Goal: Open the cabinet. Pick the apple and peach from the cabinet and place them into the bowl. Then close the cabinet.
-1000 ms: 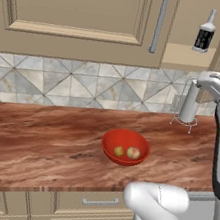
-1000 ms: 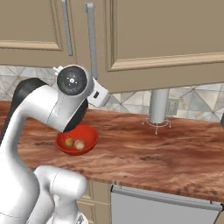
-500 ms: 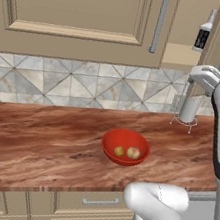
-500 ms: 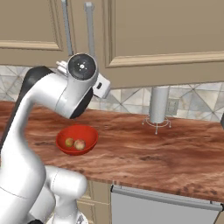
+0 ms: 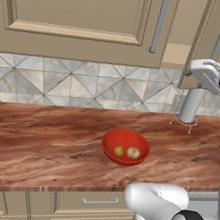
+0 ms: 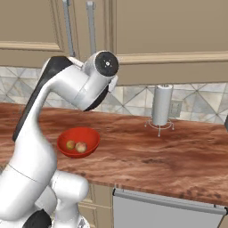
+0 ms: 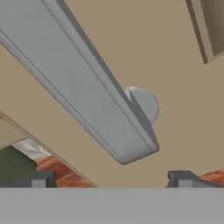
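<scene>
Sitting on counter (image 5: pixel 35 145), red bowl (image 5: pixel 125 146) holds two fruits; gripper (image 7: pixel 111 180) spread wide, empty

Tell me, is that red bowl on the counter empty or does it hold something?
Not empty. The red bowl holds two small round fruits side by side, and it stands upright on the wooden counter.

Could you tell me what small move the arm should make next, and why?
Probably push the door the rest of the way shut. The bowl already holds two fruits, and in the left base view that door stands ajar. In the hand view the open gripper faces its bar handle from close by, grasping nothing.
</scene>
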